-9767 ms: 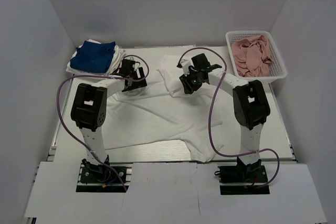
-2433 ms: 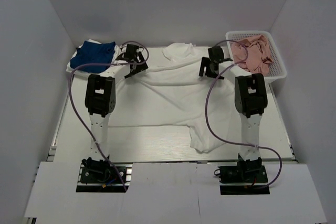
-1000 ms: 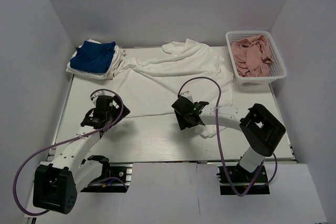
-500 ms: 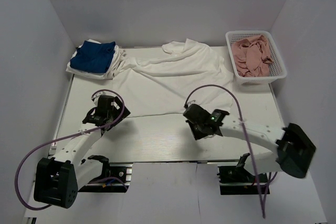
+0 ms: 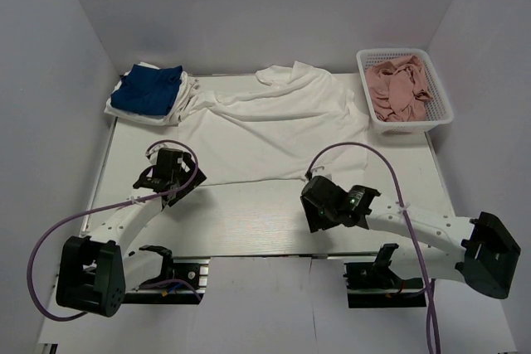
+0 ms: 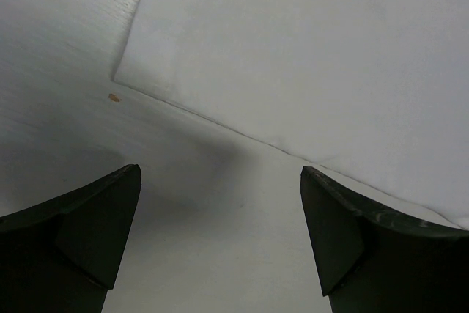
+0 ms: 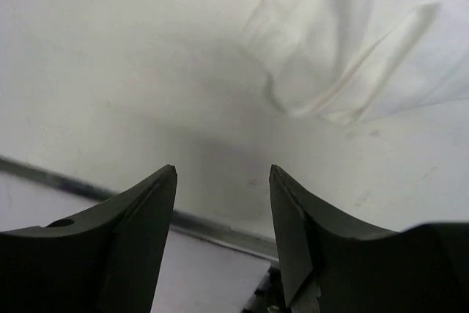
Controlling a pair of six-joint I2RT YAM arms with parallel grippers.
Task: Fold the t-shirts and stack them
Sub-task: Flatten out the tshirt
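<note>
At the far-left corner of the table [image 5: 249, 225], a royal-blue t-shirt [image 5: 149, 90] lies folded on a folded white t-shirt [image 5: 186, 94]. My left gripper [image 6: 220, 181] hangs over the near-left part, jaws spread wide and empty, just short of the hem corner of the large white t-shirt [image 5: 274, 130], which lies rumpled and unfolded across the far half. That makes three t-shirts. My right gripper [image 7: 223, 174], close to the near edge, stands partly open and holds nothing. One basket [image 5: 363, 59] of pink cloth [image 5: 400, 87] sits at the far-right corner.

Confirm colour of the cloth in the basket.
Dusty pink cloth, white basket; top external view shows it best.
</note>
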